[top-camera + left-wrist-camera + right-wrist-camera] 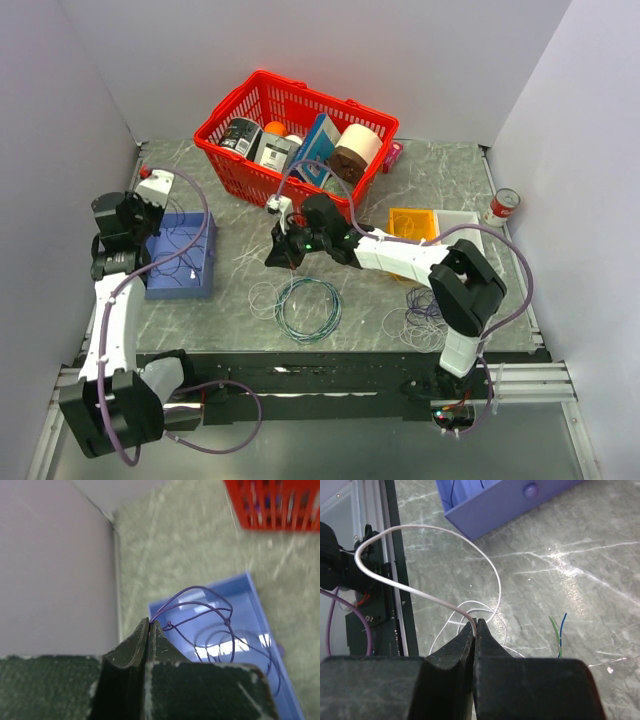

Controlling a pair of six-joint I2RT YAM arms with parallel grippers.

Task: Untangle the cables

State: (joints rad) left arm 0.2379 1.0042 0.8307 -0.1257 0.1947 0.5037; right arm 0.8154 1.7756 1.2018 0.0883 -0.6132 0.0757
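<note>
My left gripper [145, 222] [149, 622] is shut on a thin purple cable [210, 611], whose loops hang down into the blue tray [180, 280] [252, 625]. My right gripper [283, 255] [475, 621] is shut on a thin white cable [428, 596], held a little above the table. The rest of the white cable lies in loops on the table below it [265, 295]. A scribbly bundle of purple, white and yellowish cables [425, 318] lies near the right arm's base.
A teal-green cable ring [308, 308] lies beside the white loops; its green and blue ends [557, 630] show in the right wrist view. A red basket [300, 100] of items stands at the back. An orange box [413, 222], white tray [462, 225] and can [503, 205] are at right.
</note>
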